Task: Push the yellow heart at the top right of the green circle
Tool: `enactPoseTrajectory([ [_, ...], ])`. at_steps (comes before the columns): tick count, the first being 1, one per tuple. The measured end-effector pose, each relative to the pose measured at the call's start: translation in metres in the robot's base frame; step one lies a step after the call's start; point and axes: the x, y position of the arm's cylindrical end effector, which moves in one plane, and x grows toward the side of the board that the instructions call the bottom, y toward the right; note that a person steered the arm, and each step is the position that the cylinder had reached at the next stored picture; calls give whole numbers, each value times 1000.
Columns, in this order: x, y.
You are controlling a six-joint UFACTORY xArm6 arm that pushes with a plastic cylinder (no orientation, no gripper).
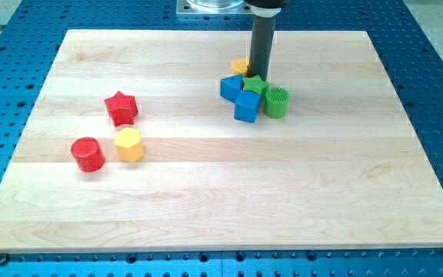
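Plastic, light and stiff, the yellow heart (240,66) sits near the board's top edge, partly hidden behind my tip (260,75), which touches its right side, holding nothing; green circle (276,101) lies just below-right.

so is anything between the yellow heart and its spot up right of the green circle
Yes, likely. The yellow heart sits behind the cluster, partly hidden by my rod. My tip is right beside it, on the side facing the green circle, and the green star lies partly along that path too.
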Motion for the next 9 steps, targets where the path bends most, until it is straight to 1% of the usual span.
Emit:
enactPoseTrajectory([
  [1,-25,26],
  [2,-31,-46],
  [3,-24,-51],
  [4,-23,-75],
  [5,-26,-153],
  [6,5,-153],
  [7,5,-120],
  [8,5,-73],
  [9,4,-49],
])
